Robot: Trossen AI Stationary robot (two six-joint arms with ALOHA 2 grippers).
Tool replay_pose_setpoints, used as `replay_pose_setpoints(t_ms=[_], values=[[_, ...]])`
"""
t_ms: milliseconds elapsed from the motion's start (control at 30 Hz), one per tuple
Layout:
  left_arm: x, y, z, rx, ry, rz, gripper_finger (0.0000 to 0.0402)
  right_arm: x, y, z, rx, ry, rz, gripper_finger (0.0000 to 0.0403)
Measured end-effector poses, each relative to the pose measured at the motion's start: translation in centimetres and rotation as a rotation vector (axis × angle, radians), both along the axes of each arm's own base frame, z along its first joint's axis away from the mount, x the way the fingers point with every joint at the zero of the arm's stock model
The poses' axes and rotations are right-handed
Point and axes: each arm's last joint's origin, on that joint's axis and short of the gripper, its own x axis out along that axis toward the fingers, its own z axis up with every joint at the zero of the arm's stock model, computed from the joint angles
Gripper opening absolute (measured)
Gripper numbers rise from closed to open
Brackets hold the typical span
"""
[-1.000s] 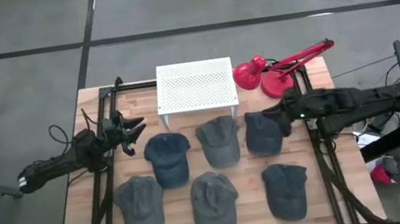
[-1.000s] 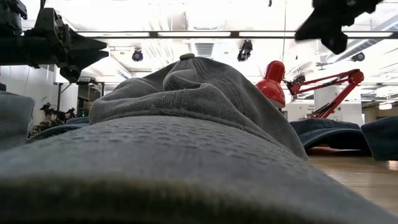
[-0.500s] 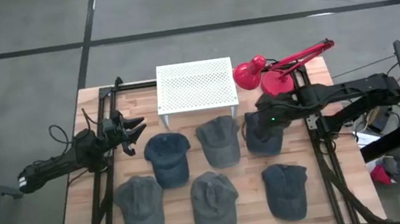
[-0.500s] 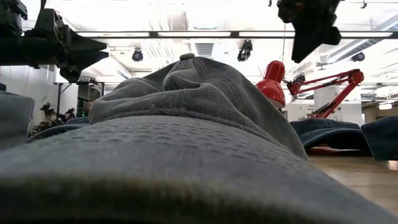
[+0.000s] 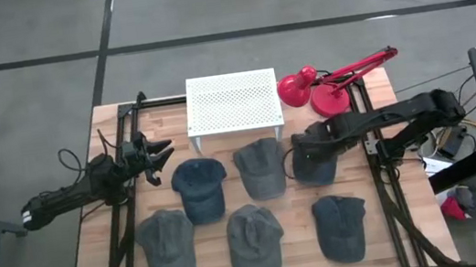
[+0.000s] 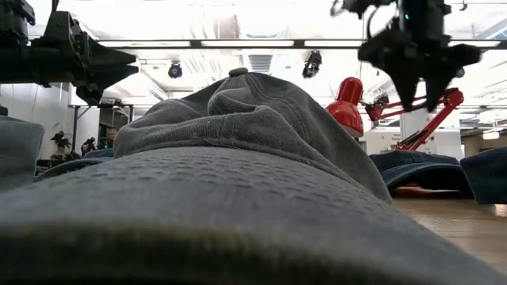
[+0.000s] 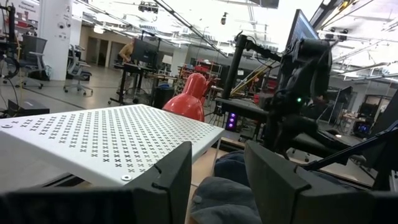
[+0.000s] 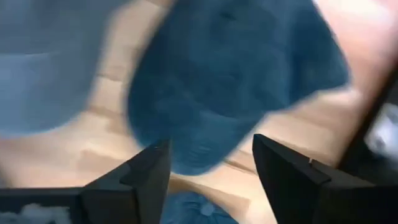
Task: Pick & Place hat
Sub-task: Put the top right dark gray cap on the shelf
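Hovering: right gripper (image 5: 299, 152) above the back-right hat (image 5: 313, 159), fingers (image 8: 288, 171) spread wide, holding nothing.
Target position: hat on the wooden worktop (image 5: 391, 232), rightmost of 3 in the back row, just in front of the red lamp (image 5: 319, 86).
Key relation: hat directly beneath and between the spread fingers in the right wrist view; long axis crown-to-brim running front to back.
Nearer arm: right, by far; left gripper (image 5: 157, 155) waits at the worktop's left side, well apart, fingers open and empty.
Nearby: white perforated stand (image 5: 233, 104) behind the middle hat (image 5: 260, 168).
Change: right gripper moved down toward the hat, turning and opening; hats unmoved; left arm unchanged.
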Motion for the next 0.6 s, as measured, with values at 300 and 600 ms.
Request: replay_pose_setpoints(t_ms=[300,600], values=[[0.0,0.0,0.0,0.046,0.016,0.009,0.0152,-1.6,-0.1,-2.1,-0.017,0.032,-0.149,0.0265],[0.0,0.0,0.0,0.046,0.016,0.013,0.0152,-1.8,-0.5,-3.2,-0.072,-0.022,-0.299,0.029]])
